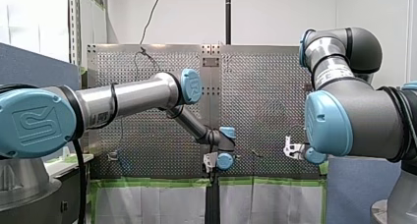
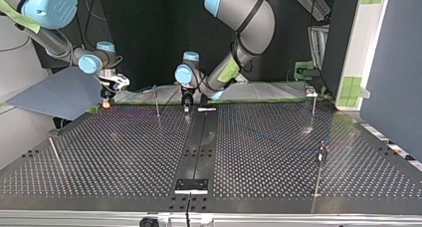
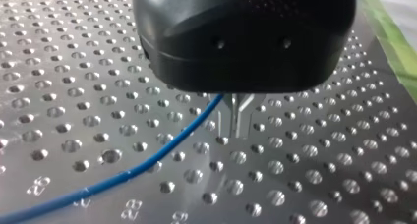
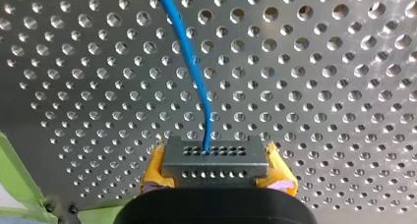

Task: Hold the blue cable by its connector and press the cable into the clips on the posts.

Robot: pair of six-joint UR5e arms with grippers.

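Observation:
In the right wrist view my right gripper (image 4: 215,177) is shut on a grey connector block (image 4: 215,157), with a yellow pad (image 4: 153,171) on each side of it. The blue cable (image 4: 194,67) leaves the block's face and runs ahead over the perforated table. My left gripper (image 3: 238,128), black with metal fingers (image 3: 231,117), is shut on the blue cable (image 3: 147,162) just above the table; the cable trails away to one side. In the top view my right gripper (image 2: 107,96) hangs at the left and my left gripper (image 2: 187,103) near the middle, a thin post (image 2: 157,100) between them.
More thin posts stand at the top view's right, one far (image 2: 313,107) and one nearer (image 2: 320,167). A dark strip (image 2: 199,147) runs down the table's middle. Green tape (image 1: 206,182) edges the table (image 1: 265,111) in the front view. A grey-blue panel (image 2: 59,95) lies beside my right gripper.

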